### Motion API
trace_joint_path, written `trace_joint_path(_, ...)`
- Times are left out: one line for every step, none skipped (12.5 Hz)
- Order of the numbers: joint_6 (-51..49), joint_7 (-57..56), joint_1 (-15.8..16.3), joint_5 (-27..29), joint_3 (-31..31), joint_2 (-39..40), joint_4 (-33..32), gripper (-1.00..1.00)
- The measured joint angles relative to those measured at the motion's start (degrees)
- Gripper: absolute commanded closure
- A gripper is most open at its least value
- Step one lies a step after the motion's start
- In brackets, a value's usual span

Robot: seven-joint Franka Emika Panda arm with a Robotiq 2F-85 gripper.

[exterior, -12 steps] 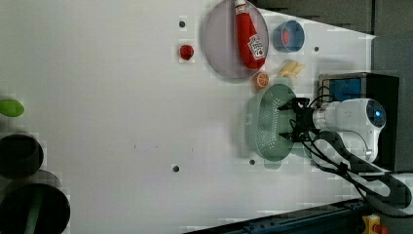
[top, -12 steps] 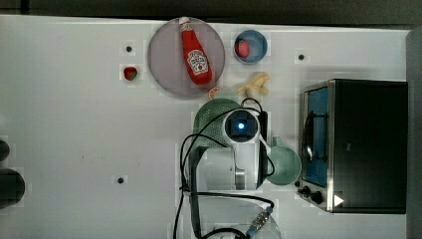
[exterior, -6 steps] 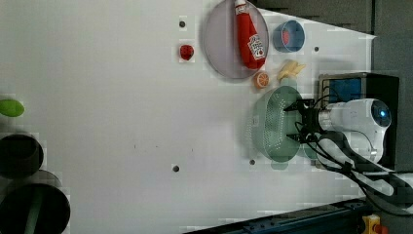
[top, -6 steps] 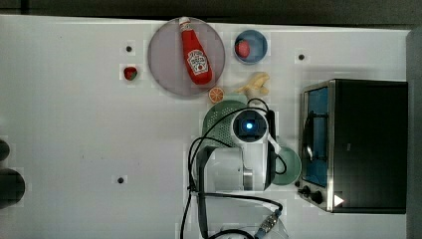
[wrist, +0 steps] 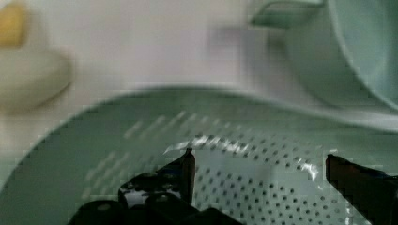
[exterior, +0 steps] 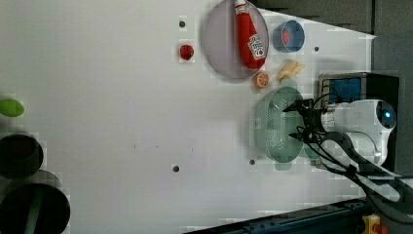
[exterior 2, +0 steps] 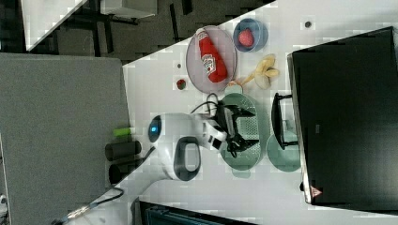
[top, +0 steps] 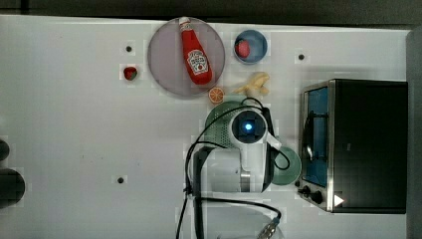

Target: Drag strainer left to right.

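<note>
1. One strainer (exterior: 272, 127) lies on the white table (exterior: 122, 122), in the left view just left of the toaster oven (exterior: 358, 90) and below the orange slice (exterior: 261, 79).
2. One gripper (exterior: 295, 122) hangs over the strainer's bowl, its fingers (wrist: 183, 173) spread wide and holding nothing; the wrist view shows the dotted inside between them.
3. One cup (exterior 2: 284, 152) stands just beside the strainer, against the oven.
4. One plate (top: 169, 59) carries one ketchup bottle (top: 195, 52).
5. One blue bowl (top: 250, 47) holds one red fruit (top: 242, 48).
6. One strawberry (top: 130, 73) sits apart, at the top view's left of the plate.
7. One banana (top: 255, 83) lies between the bowl and the strainer.
8. At the left view's left edge: one green thing (exterior: 10, 107) and two dark cylinders (exterior: 19, 155).
9. Against a second ago, the strainer has shifted toward the left view's right, nearer the oven, and the arm with it.
10. In the top view the orange slice, in sight then, still shows.
11. The fingers are as wide as before.
</note>
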Motion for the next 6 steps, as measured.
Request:
trace_joint_path(-1.34, -5.20, 0.48, -0.23, 0.59, -3.04, -0.56, -1.00)
trace_joint_path(-2.57, -9.64, 0.70, 0.63, 1.42, -6.38, -0.45, -1.00)
trace_joint_path(-4.42, -12.95, 0.68, 1.42, 2.40, -10.04, 0.11, -1.00)
trace_joint_path(-6.10, -15.19, 0.69, 1.38, 2.86, -14.08, 0.34, -1.00)
trace_joint_path(-9.96, -16.74, 0.80, 0.99, 2.94, -18.58, 0.45, -1.00)
trace_joint_path(-14.46, -18.13, 1.00, 1.59, 3.05, -23.01, 1.12, -1.00)
